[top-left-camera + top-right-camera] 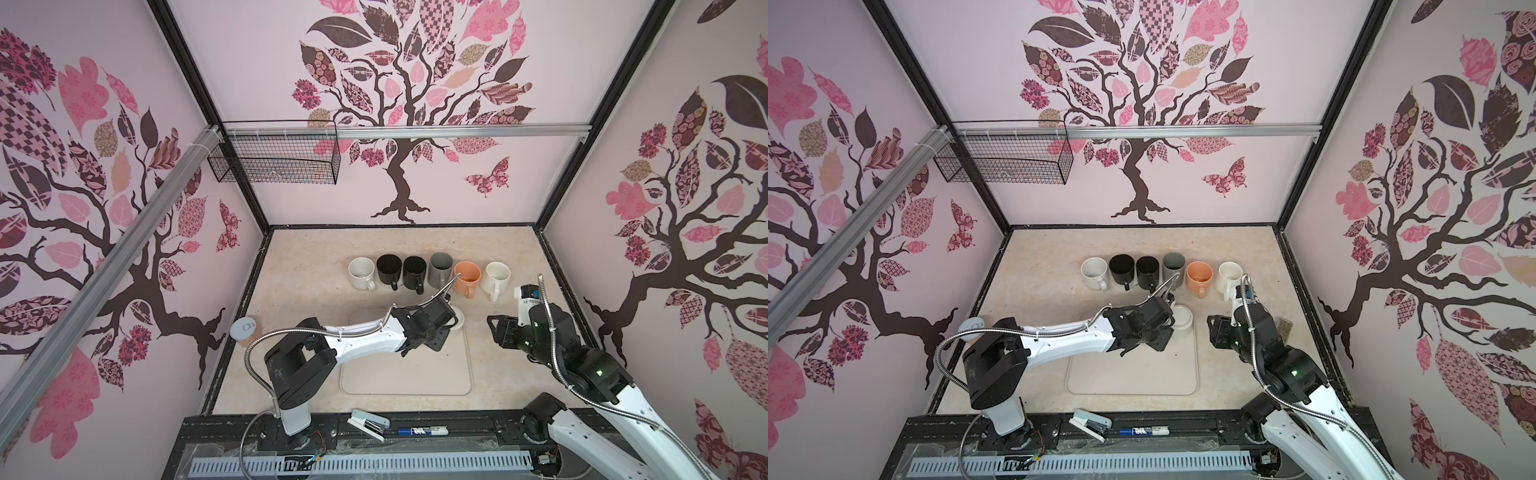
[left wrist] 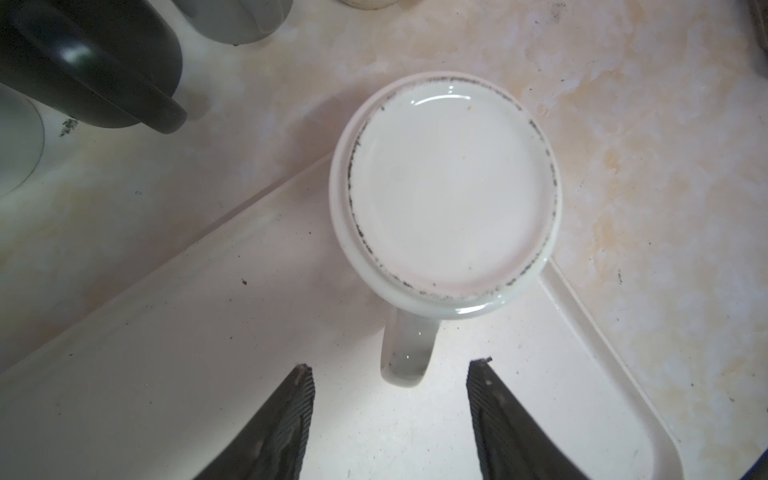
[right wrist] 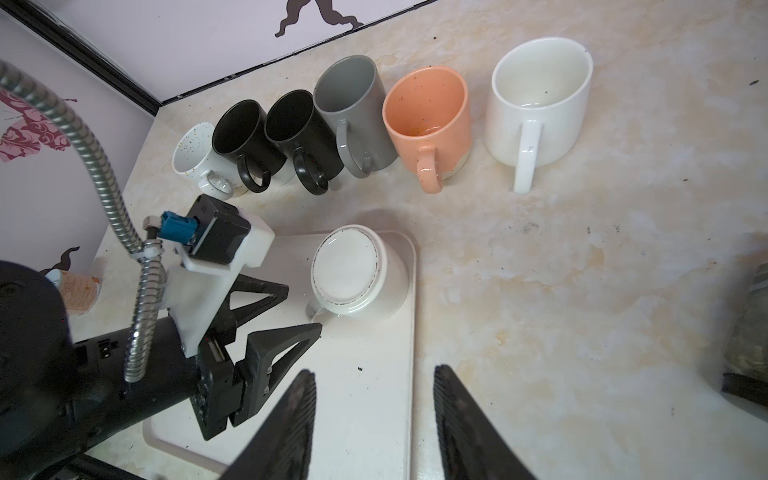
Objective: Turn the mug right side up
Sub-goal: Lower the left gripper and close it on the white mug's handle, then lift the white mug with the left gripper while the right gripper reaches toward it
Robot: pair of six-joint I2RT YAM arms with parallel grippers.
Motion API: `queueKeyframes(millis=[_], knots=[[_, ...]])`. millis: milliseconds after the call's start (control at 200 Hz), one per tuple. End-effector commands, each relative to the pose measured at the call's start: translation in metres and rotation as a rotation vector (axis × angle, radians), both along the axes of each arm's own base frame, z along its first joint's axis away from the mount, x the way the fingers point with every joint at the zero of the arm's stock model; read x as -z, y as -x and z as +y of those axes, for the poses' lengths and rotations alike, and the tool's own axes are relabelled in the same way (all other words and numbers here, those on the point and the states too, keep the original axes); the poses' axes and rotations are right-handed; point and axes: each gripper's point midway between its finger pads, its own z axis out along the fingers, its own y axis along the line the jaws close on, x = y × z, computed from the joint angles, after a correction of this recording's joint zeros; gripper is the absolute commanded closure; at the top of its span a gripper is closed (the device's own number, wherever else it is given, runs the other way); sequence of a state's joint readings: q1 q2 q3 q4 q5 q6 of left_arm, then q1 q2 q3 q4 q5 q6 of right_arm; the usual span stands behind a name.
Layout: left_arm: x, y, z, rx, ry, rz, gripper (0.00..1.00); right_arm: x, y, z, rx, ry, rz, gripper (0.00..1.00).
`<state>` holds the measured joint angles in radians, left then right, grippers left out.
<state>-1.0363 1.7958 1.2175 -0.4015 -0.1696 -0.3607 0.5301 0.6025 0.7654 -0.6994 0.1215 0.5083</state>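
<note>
I see the white mug (image 2: 444,187) upside down, base up, on the far right corner of the cream tray (image 2: 187,353). My left gripper (image 2: 392,365) has its jaws parted either side of the handle (image 2: 407,353), gripping nothing. The right gripper (image 3: 374,370) hangs partly open and empty near the tray's right edge. A row of six upright mugs (image 3: 357,112) stands behind.

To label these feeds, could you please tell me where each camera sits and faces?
Top views: over the front edge, facing down and back at the table; both arms show.
Left wrist: on the left arm, facing down on the upside-down mug; open left gripper shows.
Right wrist: on the right arm, facing the mug row; open right gripper, left arm show.
Shared: all show that mug on the tray.
</note>
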Motion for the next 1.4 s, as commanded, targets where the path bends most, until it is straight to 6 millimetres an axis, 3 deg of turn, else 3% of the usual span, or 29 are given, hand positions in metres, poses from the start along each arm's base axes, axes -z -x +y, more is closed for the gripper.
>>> queueKeyframes(millis=[0,250,615,760,900,970,1170,1395], knots=[[-0.010,-0.014,-0.016,0.011,0.047,-0.031,0.41,0.001,-0.001,0.003,-0.019,0.011,-0.005,0.50],[0.003,-0.019,-0.022,0.018,0.037,-0.032,0.53,0.009,-0.005,0.006,-0.027,0.011,0.001,0.50],[0.009,-0.026,-0.026,0.025,0.016,-0.049,0.59,0.008,-0.004,0.006,-0.025,0.001,-0.013,0.50],[0.011,-0.028,-0.022,0.021,-0.010,-0.061,0.74,0.006,-0.003,0.007,-0.032,-0.009,-0.020,0.50],[0.016,-0.027,-0.014,0.025,-0.048,-0.066,1.00,0.011,-0.001,0.014,-0.054,-0.044,-0.007,0.50],[0.015,-0.025,-0.008,0.019,-0.058,-0.066,1.00,0.019,0.002,0.023,-0.084,-0.089,0.020,0.50],[-0.004,-0.010,0.021,-0.012,-0.040,-0.087,1.00,0.053,0.012,0.050,-0.149,-0.260,0.121,0.50],[-0.068,0.011,0.054,-0.094,0.152,-0.135,1.00,0.054,0.019,0.066,-0.199,-0.416,0.103,0.50]])
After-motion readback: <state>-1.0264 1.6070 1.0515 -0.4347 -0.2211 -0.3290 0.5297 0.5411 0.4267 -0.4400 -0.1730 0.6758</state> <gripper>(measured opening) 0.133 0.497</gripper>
